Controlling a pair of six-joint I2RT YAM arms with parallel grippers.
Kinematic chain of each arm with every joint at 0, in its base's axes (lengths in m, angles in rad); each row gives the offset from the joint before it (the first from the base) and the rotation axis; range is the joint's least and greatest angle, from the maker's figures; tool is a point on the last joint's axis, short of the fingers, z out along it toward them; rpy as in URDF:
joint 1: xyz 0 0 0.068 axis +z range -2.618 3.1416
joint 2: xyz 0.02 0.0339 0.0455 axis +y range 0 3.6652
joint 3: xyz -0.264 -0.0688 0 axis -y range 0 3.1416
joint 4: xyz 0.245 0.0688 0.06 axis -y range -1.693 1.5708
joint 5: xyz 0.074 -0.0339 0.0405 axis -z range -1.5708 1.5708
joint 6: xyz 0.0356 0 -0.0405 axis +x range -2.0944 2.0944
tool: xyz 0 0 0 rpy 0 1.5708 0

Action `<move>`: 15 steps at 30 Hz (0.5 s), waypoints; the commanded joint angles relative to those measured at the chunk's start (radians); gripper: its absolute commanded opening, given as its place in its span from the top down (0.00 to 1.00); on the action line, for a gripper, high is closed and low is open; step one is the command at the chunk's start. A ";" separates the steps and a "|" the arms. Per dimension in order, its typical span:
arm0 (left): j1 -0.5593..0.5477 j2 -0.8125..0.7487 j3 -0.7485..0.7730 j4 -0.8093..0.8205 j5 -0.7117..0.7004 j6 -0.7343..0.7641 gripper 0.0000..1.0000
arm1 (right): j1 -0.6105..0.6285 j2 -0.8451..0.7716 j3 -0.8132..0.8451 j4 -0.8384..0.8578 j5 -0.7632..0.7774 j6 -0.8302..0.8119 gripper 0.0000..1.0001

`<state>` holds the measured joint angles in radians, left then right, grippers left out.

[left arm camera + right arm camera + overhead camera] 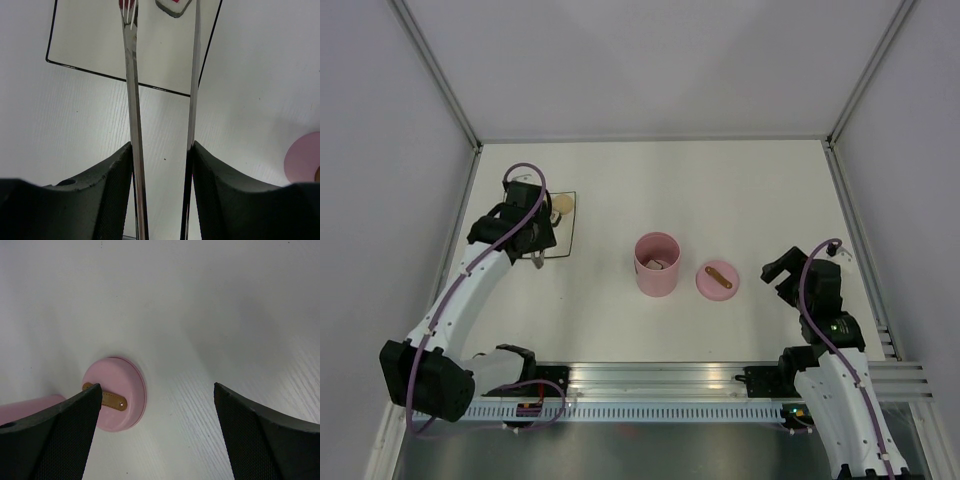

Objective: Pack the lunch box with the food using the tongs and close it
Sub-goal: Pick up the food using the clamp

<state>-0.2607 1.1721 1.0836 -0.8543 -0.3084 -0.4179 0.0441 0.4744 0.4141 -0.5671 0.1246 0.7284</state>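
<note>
The pink lunch box [657, 263] stands open at mid-table with pale food pieces [657, 264] inside. Its round pink lid [717, 281] [117, 395] with the brown strap lies just right of it. My left gripper [533, 238] [162, 147] is shut on the silver tongs [131, 100], whose two arms stay apart and reach over a black-edged tray [85, 40]. A black-and-white piece with red [172, 6] lies near the tong tips, and a beige ball [563, 206] sits on the tray. Right of the lid, my right gripper [785, 270] [156, 387] is open and holds nothing.
The tray [571, 235] lies at the left, partly under the left wrist. White walls with metal corner posts enclose the table on three sides. A metal rail [660, 385] runs along the near edge between the arm bases.
</note>
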 commanded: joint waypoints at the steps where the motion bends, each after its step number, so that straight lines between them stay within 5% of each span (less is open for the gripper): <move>1: 0.017 0.006 0.010 0.103 0.000 0.072 0.45 | 0.003 0.013 -0.008 0.049 -0.022 -0.023 0.02; 15: 0.060 0.087 -0.040 0.196 0.103 0.188 0.44 | 0.003 0.046 -0.028 0.108 -0.043 -0.032 0.02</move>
<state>-0.2134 1.2469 1.0576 -0.7204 -0.2501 -0.2832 0.0441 0.5072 0.3813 -0.5030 0.0917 0.7166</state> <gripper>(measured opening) 0.561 0.979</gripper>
